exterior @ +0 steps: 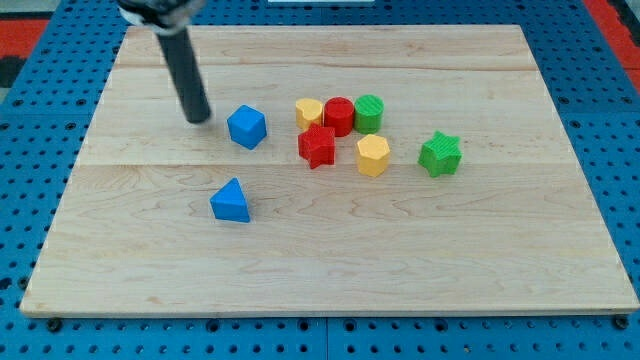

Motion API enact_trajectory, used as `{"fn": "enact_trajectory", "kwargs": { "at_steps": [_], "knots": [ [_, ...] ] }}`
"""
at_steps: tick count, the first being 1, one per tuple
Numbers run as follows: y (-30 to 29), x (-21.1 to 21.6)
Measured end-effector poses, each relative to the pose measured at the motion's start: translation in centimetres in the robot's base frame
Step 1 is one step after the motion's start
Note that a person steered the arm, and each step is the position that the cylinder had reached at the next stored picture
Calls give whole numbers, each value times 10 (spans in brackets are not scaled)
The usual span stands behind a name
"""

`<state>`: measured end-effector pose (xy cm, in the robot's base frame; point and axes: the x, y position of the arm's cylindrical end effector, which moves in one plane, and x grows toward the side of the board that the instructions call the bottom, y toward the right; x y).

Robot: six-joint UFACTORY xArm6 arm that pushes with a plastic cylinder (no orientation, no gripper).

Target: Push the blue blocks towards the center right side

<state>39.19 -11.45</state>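
Leaning down from the view's top left, the dark rod put my tip [198, 118] on the wooden board [300, 270], just left of the blue cube [247, 127], apart from it; the rod has no jaws and held nothing. The cube sat corner-on, with no clear long axis. The blue triangular block [231, 202] lay below, apex up. The rod's upper end was cut off.
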Motion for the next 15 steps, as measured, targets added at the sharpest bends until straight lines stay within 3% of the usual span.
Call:
{"fn": "enact_trajectory", "kwargs": {
  "at_steps": [1, 2, 4, 7, 8, 9, 11, 12, 13, 15],
  "knots": [
    [159, 2],
    [238, 7],
    [193, 18],
    [14, 32],
    [-3, 45],
    [-3, 112],
    [20, 112],
    [96, 82],
    [90, 80],
    [-61, 81]
  ]
}}
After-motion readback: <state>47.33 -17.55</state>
